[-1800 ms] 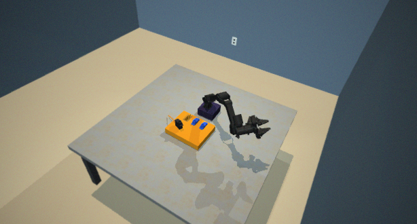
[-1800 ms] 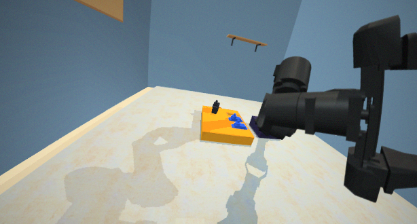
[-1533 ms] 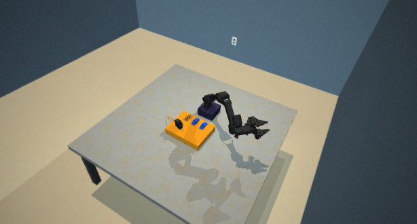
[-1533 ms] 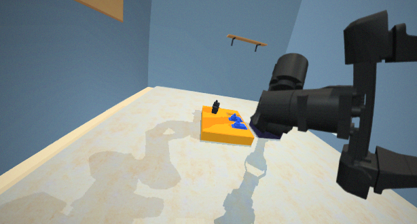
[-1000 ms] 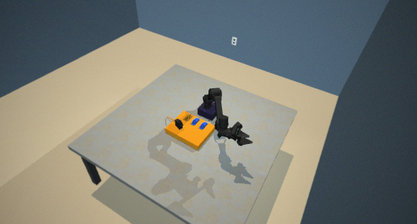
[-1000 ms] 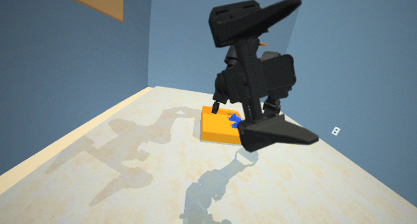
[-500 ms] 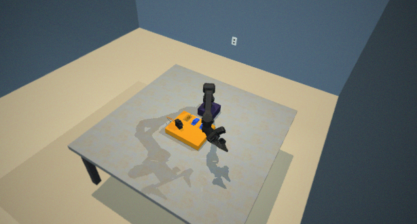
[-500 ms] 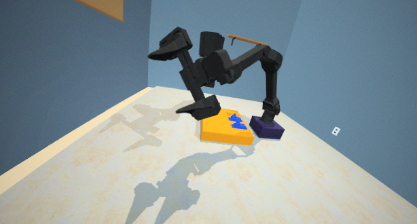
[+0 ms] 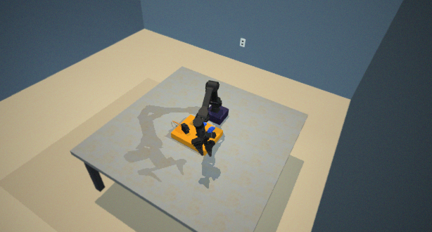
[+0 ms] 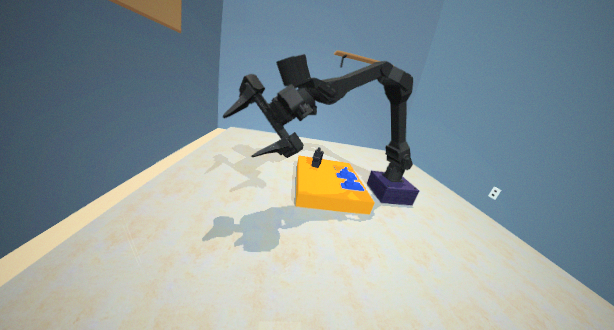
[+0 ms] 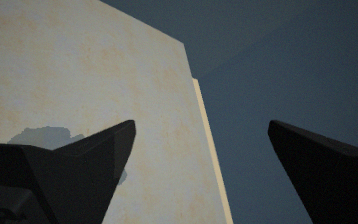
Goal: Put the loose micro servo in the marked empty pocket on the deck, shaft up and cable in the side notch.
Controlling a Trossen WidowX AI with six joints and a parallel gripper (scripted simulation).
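Observation:
The loose micro servo (image 9: pixel 185 128) (image 10: pixel 317 157) is a small black block on the orange deck (image 9: pixel 182 138) (image 10: pixel 319 189), near its left edge in the top view. A thin orange cable (image 9: pixel 175 122) loops out past that edge. The marked pocket cannot be made out clearly; the arm covers part of the deck in the top view. My gripper (image 9: pixel 207 155) (image 10: pixel 239 136) (image 11: pixel 202 126) is wide open and empty. It hangs in the air beyond the deck's side away from the arm base, well above the table and away from the servo. The wrist view shows no servo or deck.
Two blue parts (image 9: pixel 211 129) (image 10: pixel 352 184) sit on the deck, on the side near the purple arm base (image 9: pixel 221 115) (image 10: pixel 392 189). The deck rests on the pale table (image 9: pixel 246 178) (image 10: pixel 375 264) (image 11: pixel 80 65). The table's edge crosses the wrist view.

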